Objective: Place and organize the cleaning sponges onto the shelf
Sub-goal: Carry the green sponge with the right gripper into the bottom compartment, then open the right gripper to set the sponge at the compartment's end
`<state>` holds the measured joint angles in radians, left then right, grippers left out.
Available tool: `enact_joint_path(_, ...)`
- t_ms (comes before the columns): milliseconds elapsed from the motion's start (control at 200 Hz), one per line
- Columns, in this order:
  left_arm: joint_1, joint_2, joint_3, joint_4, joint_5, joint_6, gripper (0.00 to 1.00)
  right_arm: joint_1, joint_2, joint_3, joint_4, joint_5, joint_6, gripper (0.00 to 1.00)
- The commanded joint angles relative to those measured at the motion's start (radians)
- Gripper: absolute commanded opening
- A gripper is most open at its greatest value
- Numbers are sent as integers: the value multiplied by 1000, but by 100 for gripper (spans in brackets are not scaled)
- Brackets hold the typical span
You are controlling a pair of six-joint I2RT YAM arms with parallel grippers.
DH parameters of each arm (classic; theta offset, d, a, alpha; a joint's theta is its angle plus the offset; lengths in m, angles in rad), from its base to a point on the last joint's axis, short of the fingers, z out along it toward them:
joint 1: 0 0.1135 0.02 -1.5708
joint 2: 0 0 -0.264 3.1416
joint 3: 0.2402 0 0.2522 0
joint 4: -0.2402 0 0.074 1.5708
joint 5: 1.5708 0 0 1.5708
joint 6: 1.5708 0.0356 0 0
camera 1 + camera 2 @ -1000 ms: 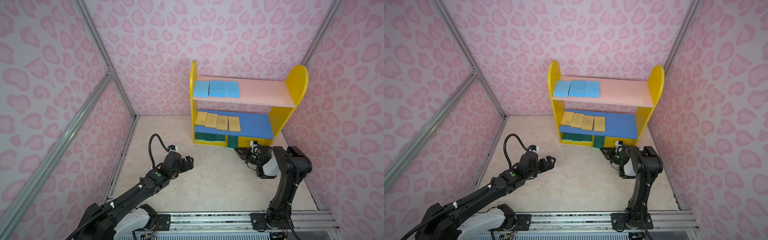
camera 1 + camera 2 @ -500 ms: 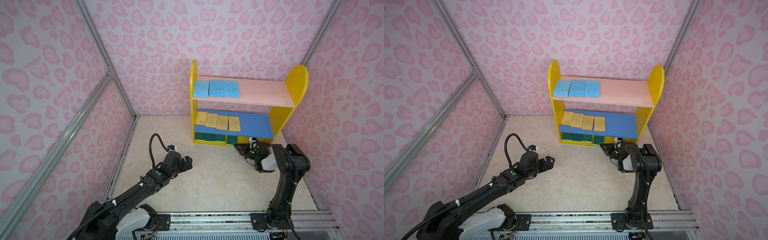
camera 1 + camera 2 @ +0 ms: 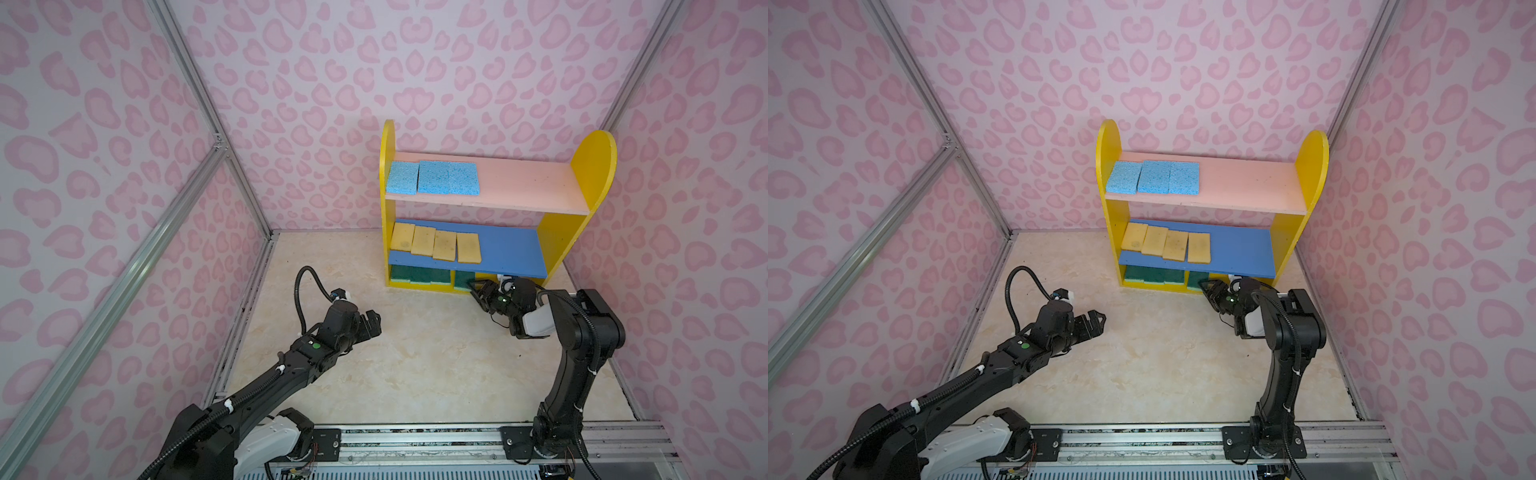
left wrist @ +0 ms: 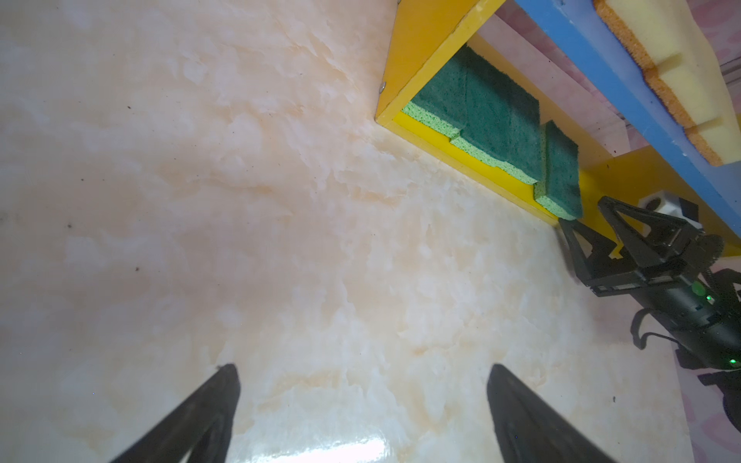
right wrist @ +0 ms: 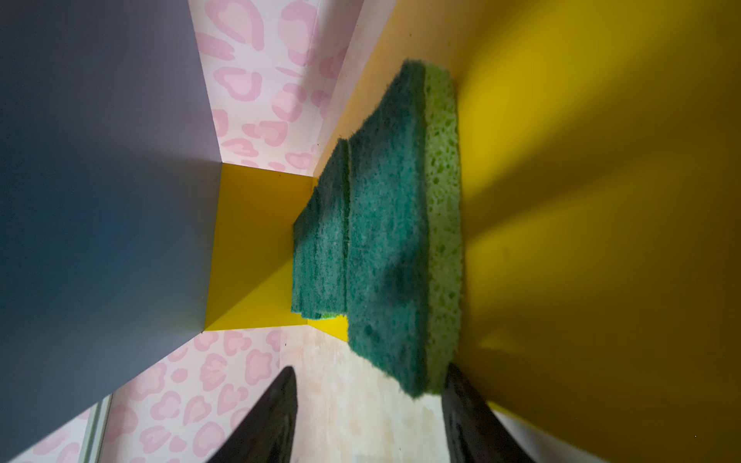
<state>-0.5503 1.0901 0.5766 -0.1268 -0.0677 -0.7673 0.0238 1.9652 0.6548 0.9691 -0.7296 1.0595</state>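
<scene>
Shelf [image 3: 594, 166]: upright against the back wall, all three levels loaded.
Pink board [image 3: 532, 187]: three blue sponges [image 3: 432, 178] in a row at the left end.
Blue board [image 3: 511, 253]: four yellow sponges [image 3: 434, 243] side by side.
Base [image 4: 425, 136]: three green sponges [image 3: 419, 274] flat at the left end; fourth green sponge [image 5: 385, 240] lying just beside them.
Right gripper [image 3: 477, 289]: released, jaws apart at the fourth sponge's near corner.
Left gripper [image 3: 375, 325]: released wide, empty, well apart from the shelf.
Floor [image 3: 415, 353]: no loose sponge visible.
Progress: judged near complete, sorted by colour; left to do, at most squaring the last sponge.
</scene>
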Motion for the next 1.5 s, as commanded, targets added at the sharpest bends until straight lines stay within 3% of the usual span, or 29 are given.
enact_joint_path(0, 3, -3, -1, 6, 7, 7, 97, 12, -30, -51, -54, 103, 12, 59)
enact_joint_path(180, 7, -27, -19, 9, 10, 3, 97, 40, -99, -194, 64, 264, 172, 59)
enact_joint_path(350, 10, -48, -33, 6, 12, -4, 97, 118, -135, -226, 97, 402, 279, 58)
enact_joint_path(565, 16, -80, -48, -3, 17, -10, 97, 165, -155, -188, 54, 509, 358, 47)
enact_joint_path(1205, 59, -123, -64, -20, 43, 4, 97, 157, -64, -57, -24, 519, 381, 32)
enact_joint_path(1495, 62, -104, -55, -21, 44, 4, 97, 144, -20, -12, 1, 495, 365, 13)
